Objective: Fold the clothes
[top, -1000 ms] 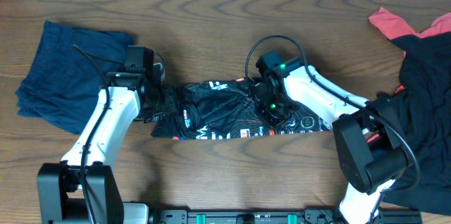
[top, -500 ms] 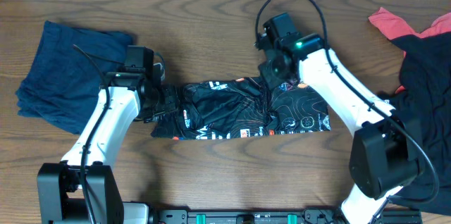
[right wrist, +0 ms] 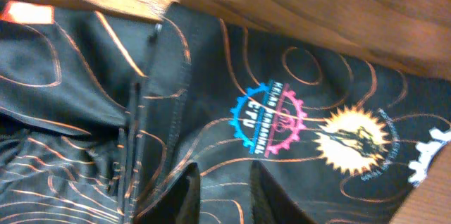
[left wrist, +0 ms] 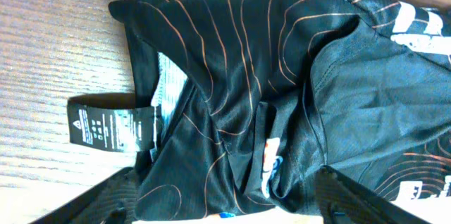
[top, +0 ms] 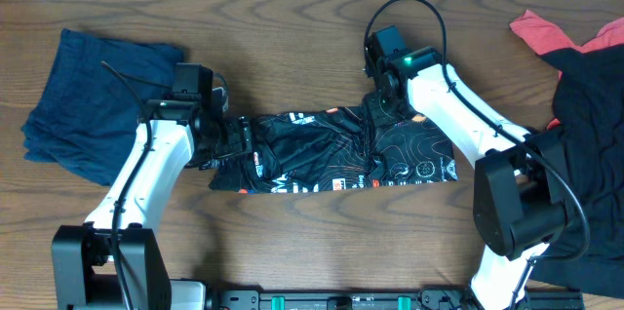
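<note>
Jersey [top: 331,152], black with thin orange contour lines, lies on the table [top: 292,18] near its middle. We see it in the overhead view as a flat band whose long axis runs left to right. It is rumpled into folds at the centre and smoother toward the right end. That end carries a gear emblem [right wrist: 269,117] and a sun emblem [right wrist: 352,139] side by side. A black label [left wrist: 113,127] sticks out from the left end onto bare wood.

The left gripper [top: 234,142] sits at the left end of the jersey. Its fingers [left wrist: 116,196] stand wide apart at the two lower corners of the wrist view, with cloth spread between them. The right gripper [top: 382,103] hangs over the far edge of the jersey, right of centre. Its fingers [right wrist: 189,192] show a narrow gap with cloth visible between them. We cannot tell whether they touch the cloth.

The near edge of the jersey runs roughly parallel to the near edge of the table, with bare wood before and behind it. A navy garment [top: 93,105] lies well apart at far left. A red garment [top: 546,29] and a black garment [top: 590,125] overlap at the right edge of the table.
</note>
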Available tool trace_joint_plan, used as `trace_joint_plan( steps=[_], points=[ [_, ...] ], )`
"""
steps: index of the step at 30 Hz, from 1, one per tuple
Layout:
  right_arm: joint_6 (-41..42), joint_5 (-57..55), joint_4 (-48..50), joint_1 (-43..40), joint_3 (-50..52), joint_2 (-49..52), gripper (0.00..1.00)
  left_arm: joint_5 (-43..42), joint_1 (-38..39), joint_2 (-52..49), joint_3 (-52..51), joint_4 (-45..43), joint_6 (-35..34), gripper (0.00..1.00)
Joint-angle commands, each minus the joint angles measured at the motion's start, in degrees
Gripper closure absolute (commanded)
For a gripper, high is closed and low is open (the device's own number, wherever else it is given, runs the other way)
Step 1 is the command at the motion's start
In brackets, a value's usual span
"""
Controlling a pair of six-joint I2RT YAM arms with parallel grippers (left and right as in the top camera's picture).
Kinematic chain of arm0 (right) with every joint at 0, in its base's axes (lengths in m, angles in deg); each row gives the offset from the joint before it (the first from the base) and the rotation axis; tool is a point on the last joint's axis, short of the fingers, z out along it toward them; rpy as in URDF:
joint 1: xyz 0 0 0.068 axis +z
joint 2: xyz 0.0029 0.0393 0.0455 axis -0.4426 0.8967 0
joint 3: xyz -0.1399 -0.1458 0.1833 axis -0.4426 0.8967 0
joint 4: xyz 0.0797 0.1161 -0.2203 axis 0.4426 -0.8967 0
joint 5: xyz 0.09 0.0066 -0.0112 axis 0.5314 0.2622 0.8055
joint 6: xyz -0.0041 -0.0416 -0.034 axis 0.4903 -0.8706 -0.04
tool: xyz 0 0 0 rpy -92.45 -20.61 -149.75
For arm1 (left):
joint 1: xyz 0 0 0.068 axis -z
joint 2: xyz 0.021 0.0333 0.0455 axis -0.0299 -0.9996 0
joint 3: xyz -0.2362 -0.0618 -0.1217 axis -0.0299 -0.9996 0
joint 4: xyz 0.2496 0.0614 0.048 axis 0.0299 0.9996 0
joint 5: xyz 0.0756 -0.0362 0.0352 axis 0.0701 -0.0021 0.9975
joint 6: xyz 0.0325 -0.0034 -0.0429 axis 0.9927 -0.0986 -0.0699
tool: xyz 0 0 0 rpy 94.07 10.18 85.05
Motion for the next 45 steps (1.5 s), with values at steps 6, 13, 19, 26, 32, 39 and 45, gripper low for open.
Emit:
trace_joint_plan(
  steps=[6,13,19,26,32,39,45],
  points=[
    [2.9,-2.8,-2.0,-1.5,-0.3,-2.5,0.62,1.7,0.0,-6.4,0.5,-4.0,3.3,0.16],
    [2.9,-2.8,-3.7,-1.6,-0.3,-2.5,0.62,2.7,0.0,-12.5,0.5,-6.0,3.3,0.16],
    [2.9,-2.8,-3.7,-1.6,-0.3,-2.5,0.62,4.5,0.0,-14.9,0.5,-6.4,3.2,0.16],
    [2.9,-2.8,-3.7,-1.6,-0.3,-2.5,0.64,-2.6,0.2,-14.9,0.5,-5.9,3.2,0.42],
    [2.9,-2.8,-3.8,-1.6,-0.3,-2.5,0.64,-5.9,0.2,-14.9,0.5,-6.4,3.3,0.94],
    [4.3,-7.4,-5.0,-2.0,-0.4,-3.0,0.67,-5.0,-3.0,-14.3,2.3,-5.5,3.3,0.94],
    [5.0,-9.7,-5.4,-5.8,-0.4,-5.4,0.67,0.0,-9.3,-13.1,8.9,0.8,3.8,0.94]
  ],
)
